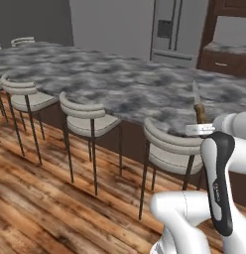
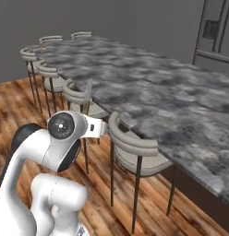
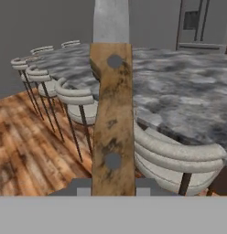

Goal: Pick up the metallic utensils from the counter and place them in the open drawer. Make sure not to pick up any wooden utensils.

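My gripper (image 1: 200,127) (image 2: 90,120) (image 3: 113,183) is shut on a knife (image 1: 198,110) (image 2: 87,97) (image 3: 111,119), one of the metallic utensils. It grips the low end of the tan brown handle, and the silvery blade points up. The knife hangs in the air just off the near edge of the counter (image 1: 120,82) (image 2: 162,92) (image 3: 188,96), above the stools. At the far right back is a dark brown drawer front with a small silvery pull (image 1: 221,63); I cannot tell whether it stands open. The wooden utensils are out of view.
Several pale round-backed stools (image 1: 88,116) (image 2: 135,147) (image 3: 175,155) line the counter's near side on thin dark legs. A steel fridge (image 1: 174,30) (image 2: 215,34) (image 3: 202,25) stands behind the counter. Wood plank floor (image 1: 40,198) lies to the left.
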